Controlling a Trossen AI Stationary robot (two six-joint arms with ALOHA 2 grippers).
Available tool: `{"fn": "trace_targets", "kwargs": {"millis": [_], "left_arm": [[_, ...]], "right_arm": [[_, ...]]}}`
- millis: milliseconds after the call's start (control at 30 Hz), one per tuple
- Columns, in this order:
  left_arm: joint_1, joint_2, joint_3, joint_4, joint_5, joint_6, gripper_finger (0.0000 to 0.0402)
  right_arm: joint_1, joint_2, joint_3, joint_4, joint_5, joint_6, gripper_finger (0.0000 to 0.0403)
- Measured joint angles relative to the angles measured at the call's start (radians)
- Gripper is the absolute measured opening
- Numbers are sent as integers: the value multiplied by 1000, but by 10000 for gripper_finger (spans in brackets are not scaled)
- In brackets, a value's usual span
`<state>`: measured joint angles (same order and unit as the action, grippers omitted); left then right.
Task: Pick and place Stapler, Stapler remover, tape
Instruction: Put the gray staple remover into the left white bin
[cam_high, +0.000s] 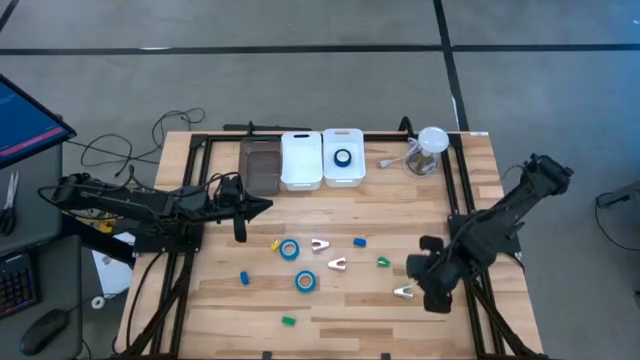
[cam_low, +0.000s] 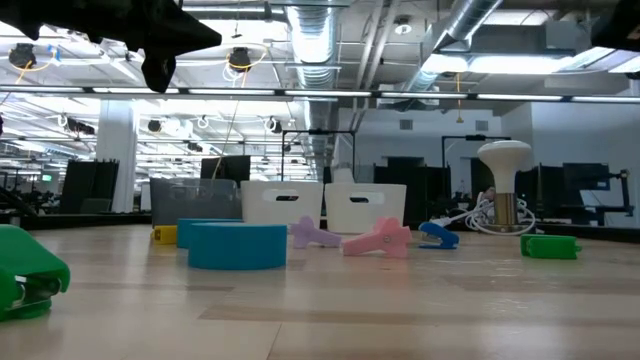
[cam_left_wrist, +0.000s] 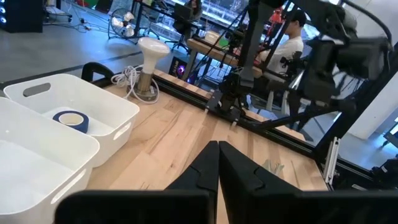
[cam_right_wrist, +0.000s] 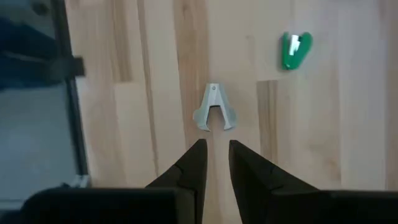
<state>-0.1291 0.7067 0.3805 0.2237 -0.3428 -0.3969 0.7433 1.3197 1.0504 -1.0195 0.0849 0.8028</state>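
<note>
Tape rolls are seen in three places in the high view: one blue roll (cam_high: 343, 157) lies inside the right-hand white bin (cam_high: 343, 173) at the back of the wooden table (cam_high: 470, 180), and two more (cam_high: 289, 250) (cam_high: 305, 282) lie flat on the boards near the middle. Three pale staple removers are spread to their right: one (cam_high: 319, 245) just beside the upper loose roll, one (cam_high: 336, 264) a little lower, and one (cam_high: 403, 292) near the right gripper (cam_high: 432, 282). In the right wrist view this last staple remover (cam_right_wrist: 214, 110) is shown lying on the wood just ahead of the right gripper (cam_right_wrist: 217, 155), whose fingers are held slightly apart with nothing between them; a small green stapler (cam_right_wrist: 293, 49) lies farther off. Small staplers are scattered over the table, among them a blue one (cam_high: 359, 241), a green one (cam_high: 383, 262), another blue one (cam_high: 243, 278) and a green one (cam_high: 288, 321) near the front edge. The left gripper (cam_high: 262, 207) is held above the left part of the table, near a dark bin (cam_high: 260, 168), and its fingers (cam_left_wrist: 205, 165) are pressed together on nothing. A second white bin (cam_high: 301, 160) is set between the dark bin and the one with the tape.
</note>
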Motion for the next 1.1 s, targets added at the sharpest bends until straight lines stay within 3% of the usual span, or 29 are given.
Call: {"fn": "trace_targets", "kwargs": {"millis": [367, 833, 1100], "left_arm": [[0, 0, 0, -5, 0, 0, 3], [0, 0, 0, -8, 0, 0, 3], [0, 0, 0, -10, 0, 0, 3]], "right_arm": [[7, 241, 0, 72, -28, -19, 78], [6, 368, 0, 85, 26, -17, 207], [-6, 424, 2, 105, 36, -27, 190]]}}
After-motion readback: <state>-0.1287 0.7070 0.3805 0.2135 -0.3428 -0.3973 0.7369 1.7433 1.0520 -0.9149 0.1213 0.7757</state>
